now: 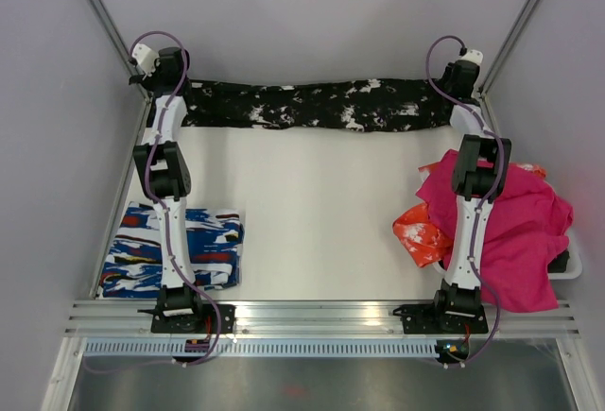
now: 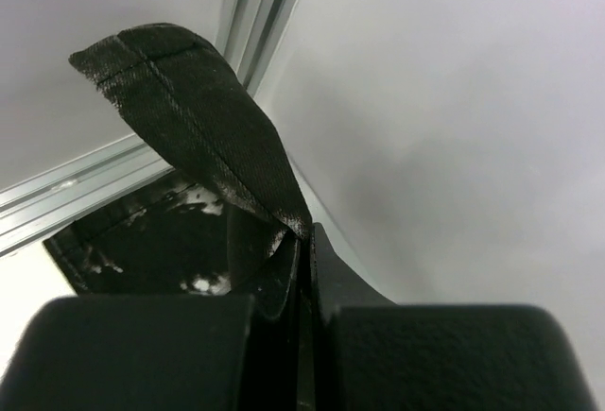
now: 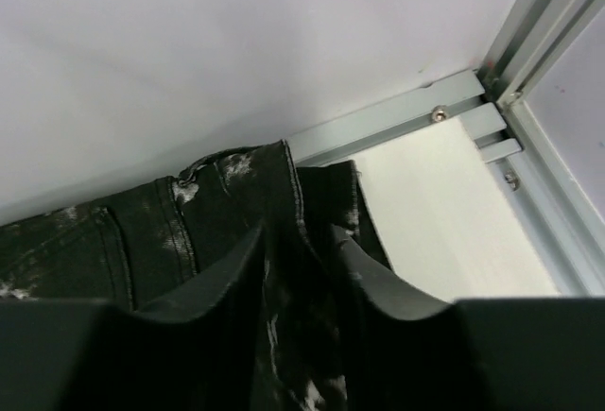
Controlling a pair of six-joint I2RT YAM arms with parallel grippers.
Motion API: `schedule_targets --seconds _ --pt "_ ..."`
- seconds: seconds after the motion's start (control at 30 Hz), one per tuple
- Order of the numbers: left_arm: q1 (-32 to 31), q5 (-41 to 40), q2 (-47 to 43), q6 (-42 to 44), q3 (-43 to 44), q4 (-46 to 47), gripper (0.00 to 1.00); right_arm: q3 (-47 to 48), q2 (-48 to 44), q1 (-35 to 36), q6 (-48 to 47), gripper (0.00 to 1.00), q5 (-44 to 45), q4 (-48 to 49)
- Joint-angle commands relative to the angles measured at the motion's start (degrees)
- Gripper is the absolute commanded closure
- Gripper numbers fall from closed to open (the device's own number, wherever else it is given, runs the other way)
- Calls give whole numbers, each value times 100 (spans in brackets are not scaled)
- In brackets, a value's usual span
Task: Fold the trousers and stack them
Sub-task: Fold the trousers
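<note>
One trousers end in left fingers

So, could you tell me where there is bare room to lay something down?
The middle of the table is bare, between the trousers at the far edge, the blue-streaked garment near left and the magenta cloth, which crowds the right.

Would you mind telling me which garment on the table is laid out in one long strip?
The black, white-splattered trousers along the far edge; the blue-white-red garment lies folded near left, the magenta cloth heaped at right.
</note>
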Motion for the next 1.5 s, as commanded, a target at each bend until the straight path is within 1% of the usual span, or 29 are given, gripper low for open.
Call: schedule_targets --seconds 0.0,0.03,0.07,0.1,0.13,0.17,0.2,0.23,0.37,0.4,0.43,0.57,0.6,0.63,0.73,0.8,0.87,0.97,1.23,1.33,1.4,1.43,1.47 --pt "163 -192 -72 140 183 -125 98 309 41 -72 -73 58 -83 -169" --pt "163 -201 -80 131 165 -142 98 335 23 -72 -91 54 -110 -231" --pt "163 -175 -80 131 130 -125 98 344 -20 -72 -108 52 -137 -353" --pt "171 -148 -106 149 95 -125 95 336 -64 -72 -108 50 -181 -416" --pt "163 -139 -124 149 95 -142 88 336 -108 -72 -126 48 -225 -434" --pt "171 -131 -150 149 95 -151 77 336 -222 -63 -135 46 -277 -669" --pt "172 -113 -255 166 86 -134 50 336 -284 -63 -161 40 -391 -767" --pt "163 -113 -317 210 86 -116 38 336 -337 -63 -161 36 -462 -863" --pt "163 -131 -712 674 69 -107 2 353 -766 -63 146 21 -691 -1635" --pt "171 -35 -800 780 60 -229 0 345 -855 -63 242 17 -647 -1812" --pt "163 44 -984 869 68 -361 0 336 -1030 -63 487 16 -534 -2136" --pt "154 545 -1493 1054 -168 -1292 0 -76 -1532 -54 884 16 -480 -2708" --pt "154 764 -1591 1063 -378 -1703 0 -321 -1637 -45 937 15 -436 -2823" --pt "145 836 -1688 1063 -484 -1907 0 -471 -1812 -45 1172 15 -349 -2911" --pt "145 994 -1987 993 -958 -2461 0 -1130 -2067 -37 1419 15 -427 -2939" --pt "154 1160 -2189 958 -1372 -2559 0 -1403 -2095 -28 1657 15 -375 -2974" --pt "154 1432 -2321 914 -1748 -2490 0 -1475 -2060 -37 1990 15 -322 -3018" --pt "145 1600 -2497 826 -2092 -2323 0 -1563 -1937 -19 2272 15 -330 -2886" --pt "224 1847 -2567 580 -2374 -2445 0 -1431 -1288 -1 2739 18 -147 -2351" --pt "347 1917 -2681 273 -2708 -2454 1 -1378 -1041 -1 2853 21 -15 -2149" --pt "461 1961 -2769 167 -3033 -2384 1 -1291 -918 -10 2897 25 65 -2095" --pt "505 1996 -2813 88 -3112 -2358 1 -1238 -830 -1 2924 28 109 -2078" --pt "566 2057 -2892 52 -3278 -2340 2 -1159 -795 -1 2933 34 161 -2069"
